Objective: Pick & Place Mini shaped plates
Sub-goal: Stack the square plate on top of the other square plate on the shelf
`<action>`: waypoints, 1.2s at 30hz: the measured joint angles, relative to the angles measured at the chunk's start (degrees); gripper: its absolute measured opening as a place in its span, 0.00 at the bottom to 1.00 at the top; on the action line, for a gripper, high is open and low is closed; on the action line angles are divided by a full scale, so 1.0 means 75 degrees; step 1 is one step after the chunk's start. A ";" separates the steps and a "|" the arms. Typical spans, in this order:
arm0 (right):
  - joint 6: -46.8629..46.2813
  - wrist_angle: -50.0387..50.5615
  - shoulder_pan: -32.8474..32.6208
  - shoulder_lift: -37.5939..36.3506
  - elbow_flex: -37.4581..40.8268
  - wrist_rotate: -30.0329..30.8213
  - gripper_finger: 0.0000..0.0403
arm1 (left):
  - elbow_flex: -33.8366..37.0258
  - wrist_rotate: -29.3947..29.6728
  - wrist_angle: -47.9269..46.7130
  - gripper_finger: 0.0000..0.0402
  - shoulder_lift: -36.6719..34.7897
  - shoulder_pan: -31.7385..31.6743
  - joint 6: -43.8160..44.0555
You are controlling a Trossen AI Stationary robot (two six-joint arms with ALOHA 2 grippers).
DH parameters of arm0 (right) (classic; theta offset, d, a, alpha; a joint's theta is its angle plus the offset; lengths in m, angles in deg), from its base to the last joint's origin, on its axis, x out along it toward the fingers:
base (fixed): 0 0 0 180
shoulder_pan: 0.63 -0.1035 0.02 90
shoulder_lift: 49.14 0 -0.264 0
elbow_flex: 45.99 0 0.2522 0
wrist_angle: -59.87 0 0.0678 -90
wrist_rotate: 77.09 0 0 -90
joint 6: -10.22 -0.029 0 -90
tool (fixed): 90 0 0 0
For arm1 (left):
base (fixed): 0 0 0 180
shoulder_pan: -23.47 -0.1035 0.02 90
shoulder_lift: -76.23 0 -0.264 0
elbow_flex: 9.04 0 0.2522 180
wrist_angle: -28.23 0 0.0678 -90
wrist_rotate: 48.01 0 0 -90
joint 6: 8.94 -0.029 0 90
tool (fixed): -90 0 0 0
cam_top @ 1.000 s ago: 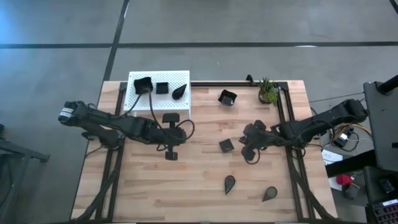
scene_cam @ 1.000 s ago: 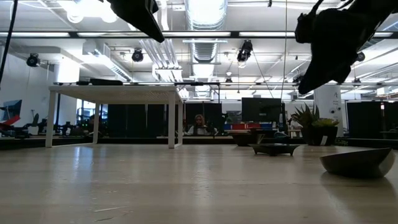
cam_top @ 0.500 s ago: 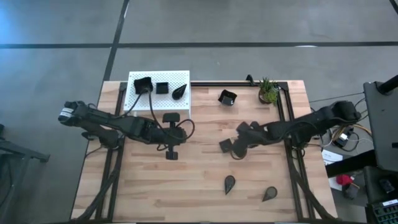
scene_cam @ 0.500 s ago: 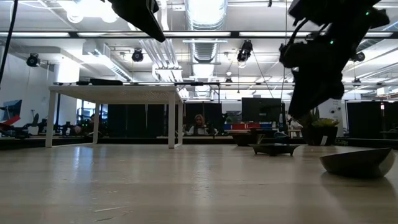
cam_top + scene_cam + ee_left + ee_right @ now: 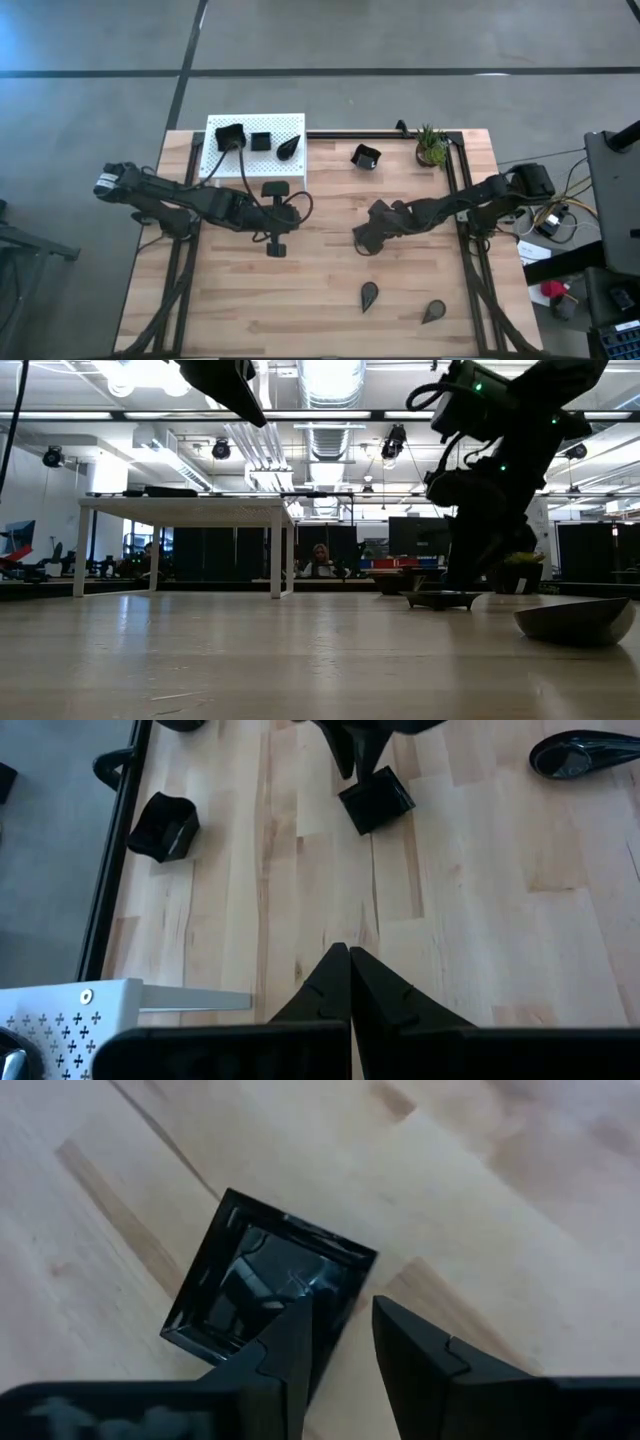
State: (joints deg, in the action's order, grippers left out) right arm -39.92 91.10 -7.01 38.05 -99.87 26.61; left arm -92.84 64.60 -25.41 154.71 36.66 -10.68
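A small square black plate (image 5: 262, 1292) lies flat on the wooden table (image 5: 320, 270), near its middle (image 5: 361, 234). My right gripper (image 5: 345, 1330) is down at it, open. One finger hangs over the plate's hollow and the other stands outside its rim. In the low view the gripper (image 5: 468, 565) stands just above the plate (image 5: 441, 600). My left gripper (image 5: 348, 958) is shut and empty, and hovers left of centre (image 5: 290, 212). My right gripper comes slanting down onto the square plate's rim (image 5: 352, 1285), with one finger (image 5: 292, 1342) over the inside and one (image 5: 408, 1342) outside. I cannot tell whether either finger touches the rim. The plate rests flat on the table.
A white perforated platform (image 5: 292, 122) at the far left carries three black plates. A rimmed plate (image 5: 366, 156) and a potted plant (image 5: 432, 146) stand at the far side. Two teardrop plates (image 5: 369, 295) (image 5: 434, 312) lie near the front edge.
My right gripper has moved toward the table's left and sunk from well above the table down to the square plate. The plate has not moved.
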 joint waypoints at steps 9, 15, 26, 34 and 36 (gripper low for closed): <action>0.0103 -0.0091 0.0061 0.0393 -0.0087 -0.0065 0.25 | 0.0000 -0.0003 0.0000 0.00 0.0000 0.0000 -0.0017; 0.0108 -0.0139 0.0058 0.0372 -0.0087 -0.0118 0.20 | 0.0000 -0.0003 0.0000 0.00 0.0000 0.0000 -0.0058; 0.0347 -0.0250 0.0053 0.0393 -0.0087 -0.0053 0.03 | 0.0000 -0.0006 0.0000 0.00 0.0000 -0.0006 -0.0156; 0.0312 -0.0300 0.0053 0.0389 -0.0087 0.0161 0.02 | 0.0000 -0.0003 0.0000 0.00 0.0000 -0.0006 -0.0327; 0.0344 -0.0336 0.0053 0.0351 -0.0085 0.0200 0.02 | 0.0000 -0.0003 -0.0001 0.00 0.0000 -0.0006 -0.0347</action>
State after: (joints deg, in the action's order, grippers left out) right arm -37.34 88.58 -6.61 40.67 -100.50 28.11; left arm -92.84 64.58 -25.42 154.71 36.61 -13.28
